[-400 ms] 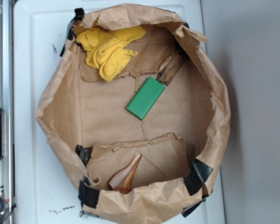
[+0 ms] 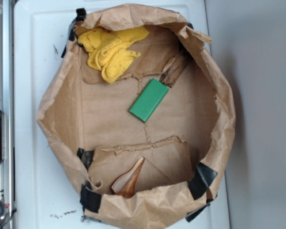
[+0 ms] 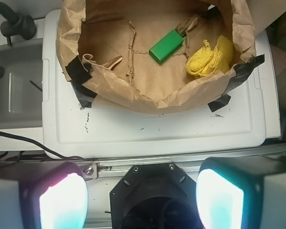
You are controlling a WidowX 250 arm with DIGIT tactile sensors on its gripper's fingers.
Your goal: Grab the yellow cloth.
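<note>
1. Gripper [image 3: 142, 195]: visible only in the wrist view, where its two pads [image 3: 61, 200] sit at the lower corners with a wide gap between them. The jaws stand apart and hold nothing. It is outside the bag, well apart from every object; the exterior view does not show it at all.

2. Cloth [image 2: 111, 50]: bright yellow, knitted, heavily folded. It lies on the floor of the bag [image 2: 219, 114], pressed into the corner against the wall near a strip of black tape [image 2: 78, 16]. In the wrist view it appears at the right side, partly screened by the near wall.

3. Bag: brown paper with the rim rolled down to form a low basin, taped at several corners to a white lid [image 2: 33, 95]. The taping most likely keeps the basin from shifting when objects are pulled from it.

4. Other contents: a green block [image 2: 149, 99] rests flat near the centre, apart from the cloth; a brown-orange shell [image 2: 128, 181] lies at the opposite end. Neither obstructs the cloth.

5. Status: approach not yet begun.

6. Next move, as judged: travel over the rim, then descend onto the raised folds. Bunched fabric offers ridges that parted jaws can pinch.

7. Risk: the corner position leaves little clearance, so a pad may snag the paper wall.
</note>
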